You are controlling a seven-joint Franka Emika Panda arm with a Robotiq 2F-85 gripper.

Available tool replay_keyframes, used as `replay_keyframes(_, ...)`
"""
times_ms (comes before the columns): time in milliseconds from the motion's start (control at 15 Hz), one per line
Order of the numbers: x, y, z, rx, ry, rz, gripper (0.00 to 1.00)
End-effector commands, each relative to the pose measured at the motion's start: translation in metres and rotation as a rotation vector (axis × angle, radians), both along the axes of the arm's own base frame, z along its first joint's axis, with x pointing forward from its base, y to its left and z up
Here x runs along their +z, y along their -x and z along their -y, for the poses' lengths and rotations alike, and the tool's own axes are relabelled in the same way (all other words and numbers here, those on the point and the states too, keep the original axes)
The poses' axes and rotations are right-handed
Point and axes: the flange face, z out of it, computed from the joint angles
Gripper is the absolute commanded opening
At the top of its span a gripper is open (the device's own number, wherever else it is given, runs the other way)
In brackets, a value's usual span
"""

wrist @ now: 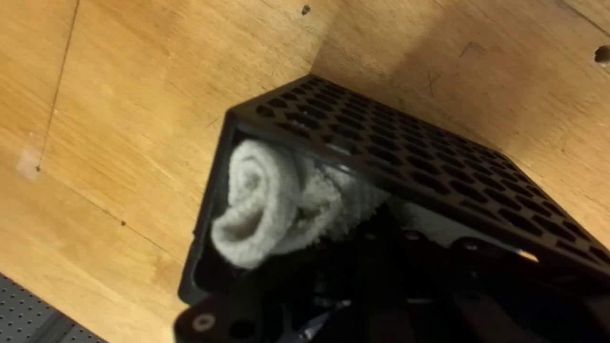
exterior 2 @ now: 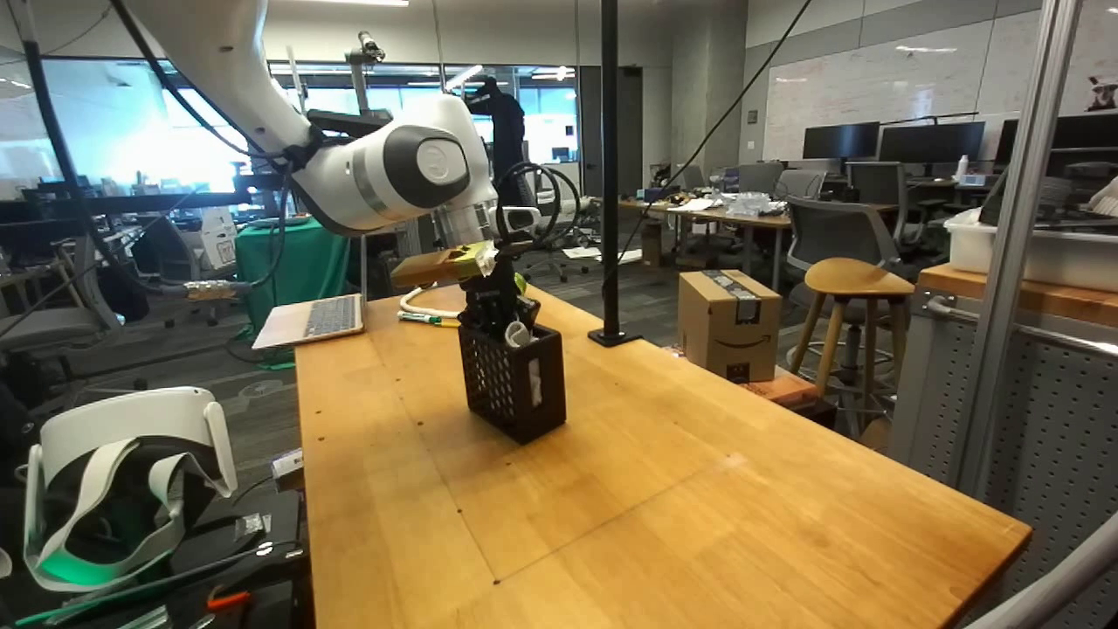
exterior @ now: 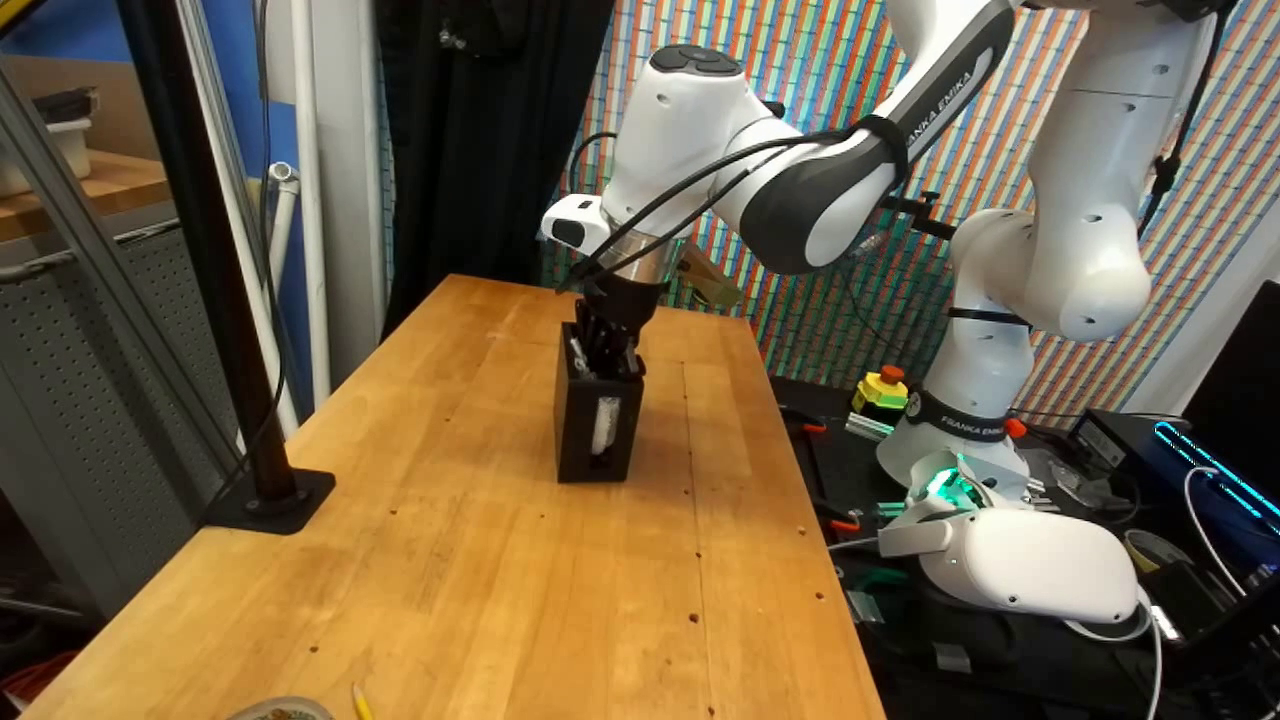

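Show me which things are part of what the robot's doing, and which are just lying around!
Seems part of the job:
black box
white cloth, curled up inside it
gripper, reaching down in there; whether it holds the white cloth is hidden

Probably just lying about:
laptop
cardboard box
wooden stool

On the table (exterior: 500, 590), between its long edges, stands the basket (exterior: 582, 430); inside, a cloth (wrist: 267, 205) lies beside the end effector (exterior: 606, 348) (contact hidden). A pole base (exterior: 265, 517) sits at one long edge.
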Motion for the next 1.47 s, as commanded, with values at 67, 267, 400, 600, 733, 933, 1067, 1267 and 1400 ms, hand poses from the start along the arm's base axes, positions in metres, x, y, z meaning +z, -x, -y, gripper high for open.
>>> replay_keyframes(67,-0.04,-0.014,0.011,-0.065,0.015,-0.119,0.05)
replay_keyframes(267,-0.082,-0.01,0.019,-0.097,0.06,-0.227,0.05)
replay_keyframes(400,-0.097,-0.008,0.021,-0.105,0.079,-0.269,0.05)
replay_keyframes(600,-0.098,-0.01,0.022,-0.111,0.097,-0.29,0.05)
replay_keyframes(733,-0.09,-0.012,0.021,-0.107,0.091,-0.281,0.05)
replay_keyframes(933,-0.054,-0.015,0.015,-0.082,0.049,-0.212,0.05)
replay_keyframes(1067,-0.031,-0.012,0.014,-0.072,0.028,-0.168,0.05)
replay_keyframes(1267,0.002,-0.003,0.013,-0.053,-0.001,-0.102,0.05)
replay_keyframes(1400,0.024,0.004,0.014,-0.04,-0.011,-0.056,0.05)
